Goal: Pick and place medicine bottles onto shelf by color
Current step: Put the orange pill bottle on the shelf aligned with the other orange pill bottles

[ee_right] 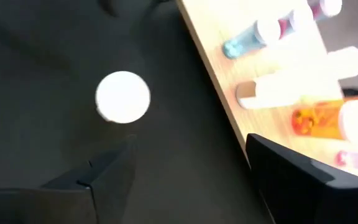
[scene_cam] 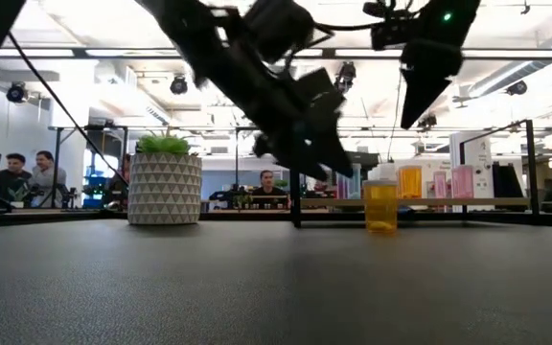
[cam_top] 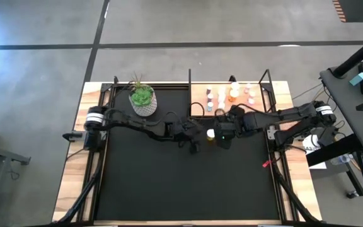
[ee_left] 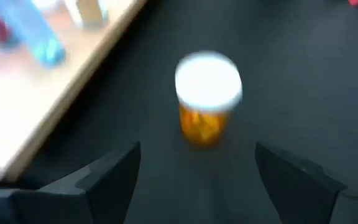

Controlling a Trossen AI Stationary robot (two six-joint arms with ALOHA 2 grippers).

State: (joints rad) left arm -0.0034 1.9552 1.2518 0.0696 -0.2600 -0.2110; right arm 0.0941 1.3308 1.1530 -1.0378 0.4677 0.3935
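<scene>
- An orange bottle (scene_cam: 381, 204) with a white cap stands upright on the black mat (cam_top: 169, 183), just in front of the shelf (cam_top: 197, 101), touching neither claw.
- The left gripper (ee_left: 197, 171) hangs beside it, fingers spread and released, holding nothing.
- The right gripper (ee_right: 188, 171) hovers above the bottle, fingers apart too, empty.
- Other bottles (cam_top: 232, 94) already stand on the shelf, at the far right of the table.
- I reckon only one arm should go in; the other should back away to avoid a knock.
- Centre the fingers around the body below the cap, then close gently so it doesn't tip.
</scene>
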